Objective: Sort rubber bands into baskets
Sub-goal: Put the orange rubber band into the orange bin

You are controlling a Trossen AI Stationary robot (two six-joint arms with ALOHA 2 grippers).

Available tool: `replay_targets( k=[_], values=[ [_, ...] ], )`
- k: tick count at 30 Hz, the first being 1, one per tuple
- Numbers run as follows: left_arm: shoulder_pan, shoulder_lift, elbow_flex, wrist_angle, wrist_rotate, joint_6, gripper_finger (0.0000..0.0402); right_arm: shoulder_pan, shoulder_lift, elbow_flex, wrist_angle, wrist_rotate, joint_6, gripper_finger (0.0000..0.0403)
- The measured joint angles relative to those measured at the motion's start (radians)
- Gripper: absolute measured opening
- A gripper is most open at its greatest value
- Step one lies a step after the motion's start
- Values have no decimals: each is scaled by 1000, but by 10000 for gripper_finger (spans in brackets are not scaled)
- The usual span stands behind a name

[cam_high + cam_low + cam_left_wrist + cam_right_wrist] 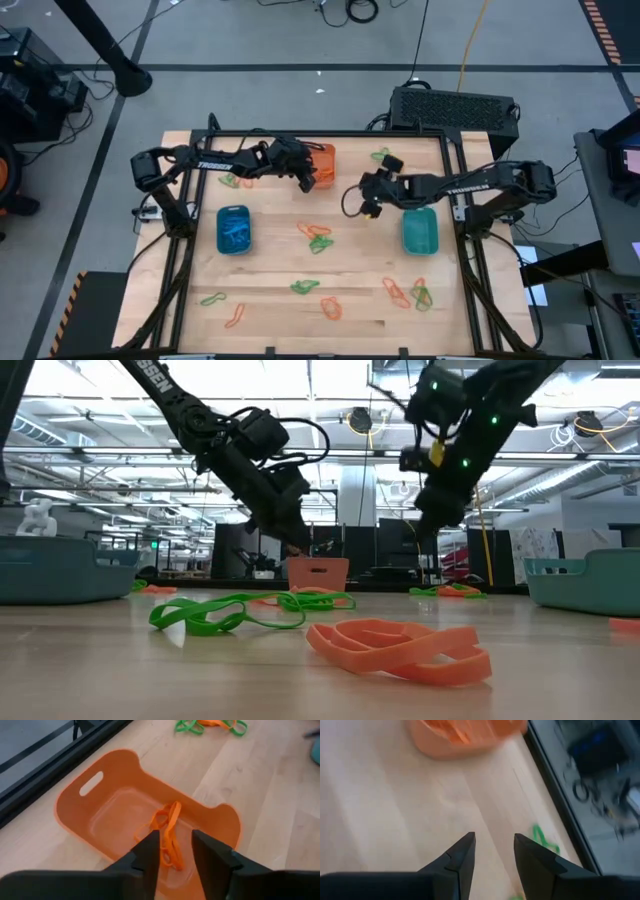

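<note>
Above the orange basket (95,807) at the table's far edge, the left gripper (175,852) hangs with fingers parted over orange rubber bands (167,827) lying inside; farther right, the right gripper (492,852), fingers spread and empty, hovers over bare wood near the teal basket (420,232).

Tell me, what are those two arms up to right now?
Left gripper open over orange basket, orange bands inside. Right gripper open, empty, above bare table. Nothing in the way.
</note>
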Motion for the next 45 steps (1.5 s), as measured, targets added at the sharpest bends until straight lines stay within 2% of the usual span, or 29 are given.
replay_targets(
  k=[5,8,13,19,22,28,31,34,38,45],
  values=[
    [0,-45,0,-42,0,23,141,-106,-3,-63,2,-10,21,128],
    [0,-121,1,-101,0,51,142,-208,-10,-110,74,-76,34,128],
    [-6,-262,1,-185,12,54,142,-363,-5,-122,168,-131,106,128],
    [-65,-365,-19,-247,51,27,142,-532,-4,-123,84,-242,131,128],
    [-117,-385,-67,-193,51,-2,142,-591,-4,-123,75,-292,119,128],
    [-240,-386,-205,96,53,-33,139,-671,-2,-123,75,-370,76,128],
    [-273,-396,-261,188,53,-48,139,-697,-2,-123,70,-389,51,128],
    [-287,-406,-311,307,52,-58,139,-712,-2,-123,74,-477,41,128],
    [-290,-418,-353,386,51,-59,139,-712,-2,-123,76,-450,49,128],
    [-289,-418,-386,435,53,-56,138,-712,44,-123,68,-500,91,128]
  ],
)
